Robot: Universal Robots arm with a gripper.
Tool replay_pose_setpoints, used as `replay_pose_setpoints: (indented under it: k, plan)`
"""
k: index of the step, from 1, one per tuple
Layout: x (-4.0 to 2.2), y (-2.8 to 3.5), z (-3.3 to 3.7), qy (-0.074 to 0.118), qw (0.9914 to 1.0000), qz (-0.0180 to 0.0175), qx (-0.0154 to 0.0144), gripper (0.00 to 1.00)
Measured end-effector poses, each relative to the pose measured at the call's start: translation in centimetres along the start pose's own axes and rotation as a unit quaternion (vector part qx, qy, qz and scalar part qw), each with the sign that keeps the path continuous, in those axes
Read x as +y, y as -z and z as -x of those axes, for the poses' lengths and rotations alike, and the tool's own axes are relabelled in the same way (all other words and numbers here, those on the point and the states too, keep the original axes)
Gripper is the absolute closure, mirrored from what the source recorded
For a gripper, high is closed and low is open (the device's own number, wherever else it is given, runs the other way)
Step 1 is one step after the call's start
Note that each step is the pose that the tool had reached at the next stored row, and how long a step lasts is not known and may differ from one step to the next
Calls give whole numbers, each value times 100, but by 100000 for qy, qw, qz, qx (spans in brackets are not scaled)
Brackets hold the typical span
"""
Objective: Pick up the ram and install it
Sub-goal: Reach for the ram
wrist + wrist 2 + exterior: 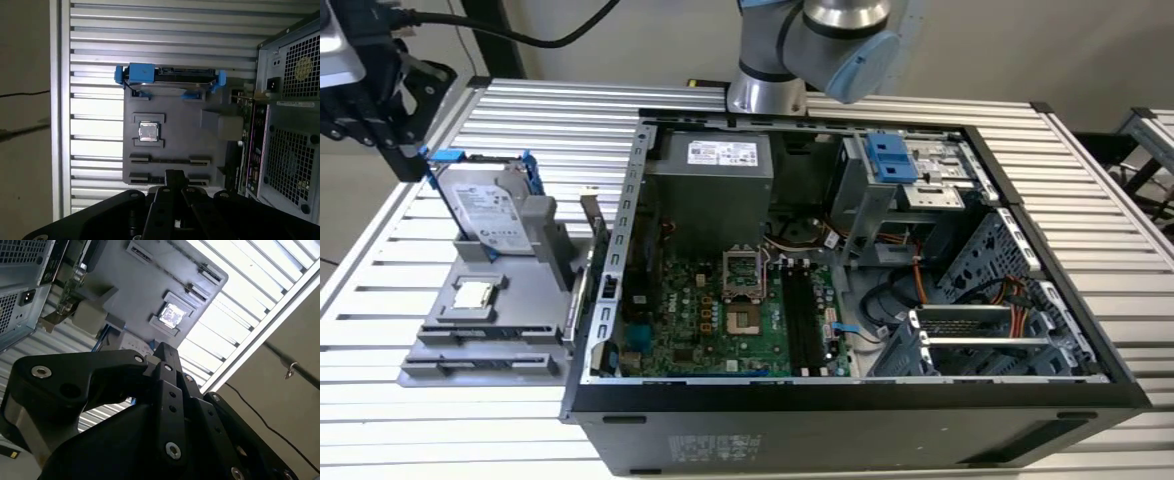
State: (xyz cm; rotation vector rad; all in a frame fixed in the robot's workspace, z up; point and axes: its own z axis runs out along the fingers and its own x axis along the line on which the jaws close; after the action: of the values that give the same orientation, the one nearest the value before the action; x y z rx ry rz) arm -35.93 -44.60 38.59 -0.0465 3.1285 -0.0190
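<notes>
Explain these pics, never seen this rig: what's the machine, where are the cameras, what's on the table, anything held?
It is one robot arm with a claw at its end. The exterior view comes from a camera off the arm; both wrist views come from cameras riding on the arm, looking past the claw. On the slatted table stands an open computer case, motherboard exposed. At the exterior view's left a grey tray carries a hard drive in a blue bracket and a small square chip. The claw hovers by that tray; I see nothing held in it.
</notes>
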Motion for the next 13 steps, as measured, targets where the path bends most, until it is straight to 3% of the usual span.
replay_pose_setpoints:
  k: [13]
  plan:
    - [-248,-23,-25,771,99997,9,-4,100]
